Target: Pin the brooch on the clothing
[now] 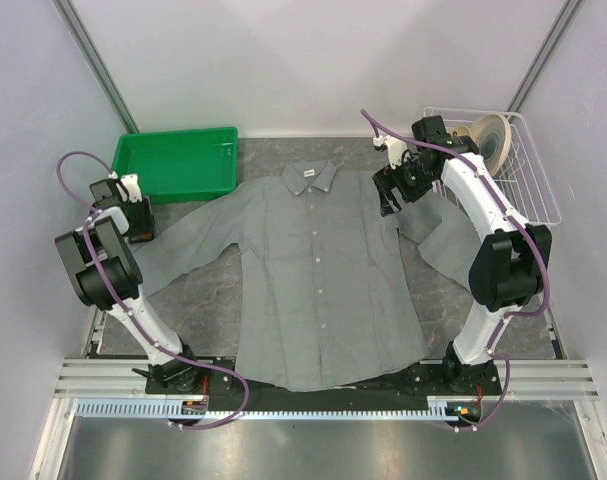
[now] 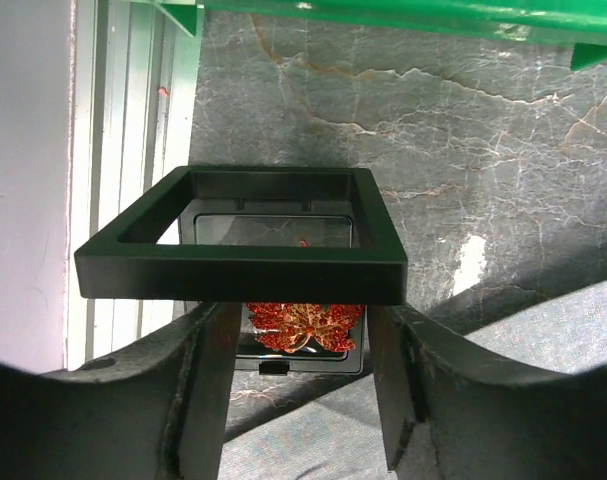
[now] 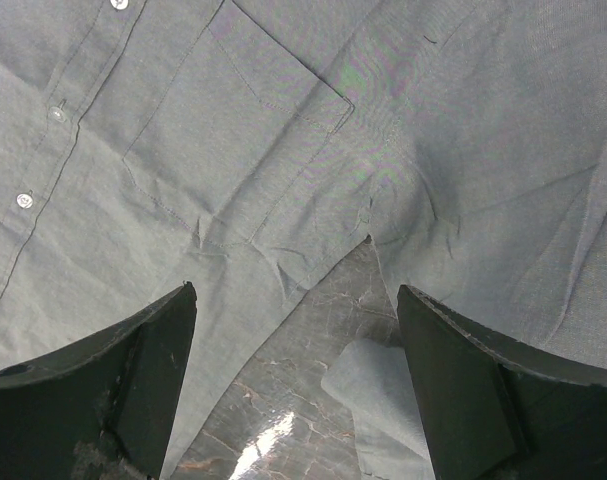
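Observation:
The brooch (image 2: pixel 303 322), a red-orange leaf, lies in the base of a small black box, whose square black lid frame (image 2: pixel 243 275) stands open above it. My left gripper (image 2: pixel 305 345) has its fingers close against both sides of the box base, at the table's left by the shirt sleeve (image 2: pixel 543 340); it also shows in the top view (image 1: pixel 135 222). The grey shirt (image 1: pixel 318 280) lies flat and buttoned, collar at the far side. My right gripper (image 1: pixel 391 195) hovers open and empty over the shirt's right armpit (image 3: pixel 368 235), next to the chest pocket (image 3: pixel 233 140).
A green bin (image 1: pixel 178 165) stands just beyond the left gripper, its rim in the left wrist view (image 2: pixel 413 15). A white wire basket (image 1: pixel 528 190) holding plates is at the far right. A fold of the sleeve lies near the right gripper.

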`<state>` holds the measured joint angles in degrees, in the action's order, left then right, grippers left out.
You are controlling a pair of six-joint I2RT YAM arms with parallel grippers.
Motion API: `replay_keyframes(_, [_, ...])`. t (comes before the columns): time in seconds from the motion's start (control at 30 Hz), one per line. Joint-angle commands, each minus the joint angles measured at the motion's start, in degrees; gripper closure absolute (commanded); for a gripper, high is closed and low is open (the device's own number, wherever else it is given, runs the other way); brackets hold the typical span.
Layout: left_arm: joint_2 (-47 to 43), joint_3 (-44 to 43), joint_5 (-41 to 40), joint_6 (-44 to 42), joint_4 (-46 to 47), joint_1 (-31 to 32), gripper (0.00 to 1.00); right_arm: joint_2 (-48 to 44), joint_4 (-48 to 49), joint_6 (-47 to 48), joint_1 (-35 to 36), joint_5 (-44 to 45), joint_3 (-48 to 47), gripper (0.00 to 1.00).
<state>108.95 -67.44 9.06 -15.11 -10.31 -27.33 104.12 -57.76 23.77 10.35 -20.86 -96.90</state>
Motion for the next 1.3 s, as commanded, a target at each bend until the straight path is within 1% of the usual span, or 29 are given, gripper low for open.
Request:
replay_keyframes(0.0, [0.0,0.1,-0.7,0.5,2.3,0.6,0.44,0.0,0.0,0.1,0.1,0.1,-2.2,0.11])
replay_keyframes(0.4, [-2.3,0.9,-1.5,0.3,2.4,0.9,0.48,0.5,0.1,0.0,0.2,0.3,-2.9,0.11])
replay_keyframes(0.83, [-5.8,3.0,-2.6,-0.9,3.7,0.8,0.48,0.7,0.3,-0.3,0.2,-0.2,-2.9,0.11])
replay_keyframes(0.97, [-6.9,3.2,-1.8,-0.5,4.4,0.8,0.47,0.9,0.3,-0.4,0.2,-0.2,-3.1,0.11])
replay_keyframes(1.1, [-8.0,2.9,-1.2,-0.6,3.9,0.9,0.47,0.9,0.2,-0.3,0.3,-0.3,-3.2,0.11])
replay_keyframes(1.27, [-10.3,3.5,1.2,-1.1,-0.2,1.1,0.48,1.1,0.2,-0.1,0.4,-0.6,-4.1,0.11])
